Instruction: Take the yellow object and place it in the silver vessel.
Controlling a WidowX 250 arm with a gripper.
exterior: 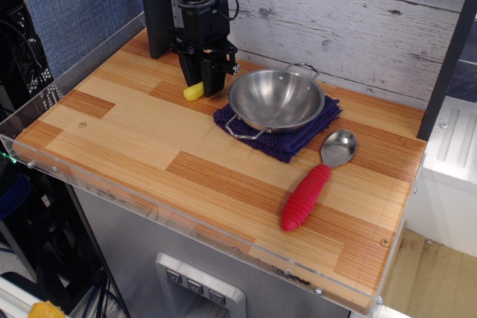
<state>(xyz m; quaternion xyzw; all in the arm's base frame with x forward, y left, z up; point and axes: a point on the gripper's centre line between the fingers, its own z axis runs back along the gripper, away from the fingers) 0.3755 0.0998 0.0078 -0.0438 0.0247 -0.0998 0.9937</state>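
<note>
The yellow object (192, 92) lies on the wooden table (149, 139) at the back left. Only its left end shows; the rest is hidden behind my gripper. My gripper (203, 86) is low over it, turned, with its dark fingers (213, 80) down at table level on either side of the bar. The jaws have closed in on it and the bar still rests on the table. The silver vessel (276, 100), a shiny round pan with two wire loop handles, sits empty just to the right on a dark blue cloth (287, 147).
A silver spoon with a ribbed red handle (305, 197) lies at the front right of the pan. A black post (156, 13) stands behind the gripper. A grey plank wall (350, 20) runs along the back. A clear plastic rim (149, 202) edges the table's front.
</note>
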